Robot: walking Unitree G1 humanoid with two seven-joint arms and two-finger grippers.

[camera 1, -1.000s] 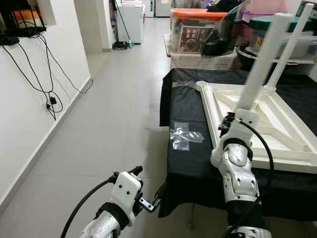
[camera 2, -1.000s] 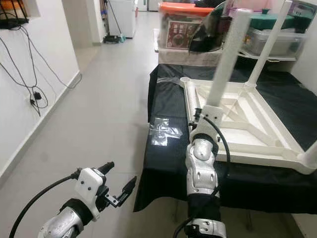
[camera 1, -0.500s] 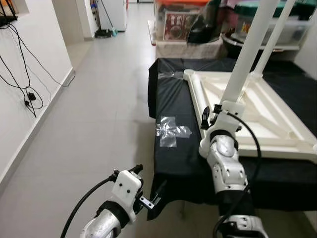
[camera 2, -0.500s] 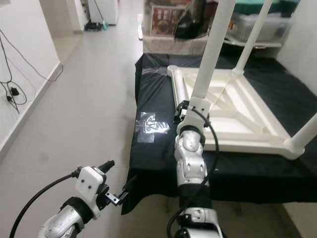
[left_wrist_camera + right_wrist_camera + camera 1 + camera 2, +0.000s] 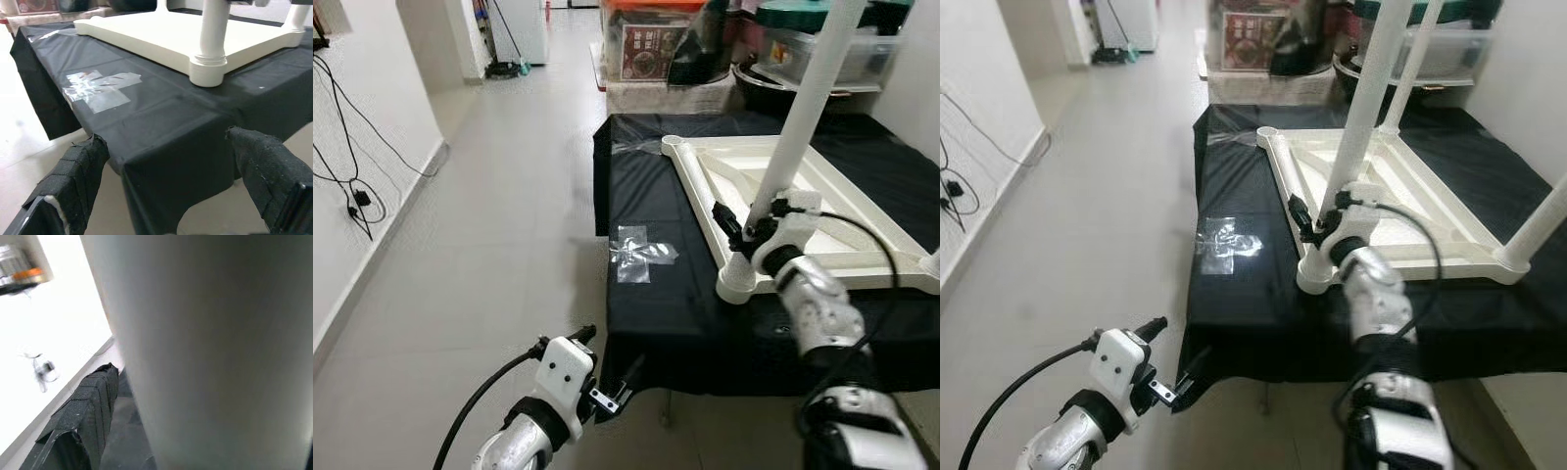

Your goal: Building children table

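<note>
Right hand (image 5: 747, 231) open at a leg of the upturned white children's table (image 5: 822, 211) on the black-draped worktop (image 5: 675, 294).

The table lies top-down toward the worktop's right side, its legs pointing up. The right hand is open at the near-left leg (image 5: 800, 127) low down, just above the socket at the table's near-left corner; one black finger (image 5: 83, 418) lies beside the leg. The left hand (image 5: 615, 392) hangs open at the worktop's near-left corner, its fingers (image 5: 73, 166) spread wide. A patch of clear tape (image 5: 638, 257) sticks to the cloth near the left edge. Storage boxes (image 5: 651, 49) stand beyond the far edge.
</note>
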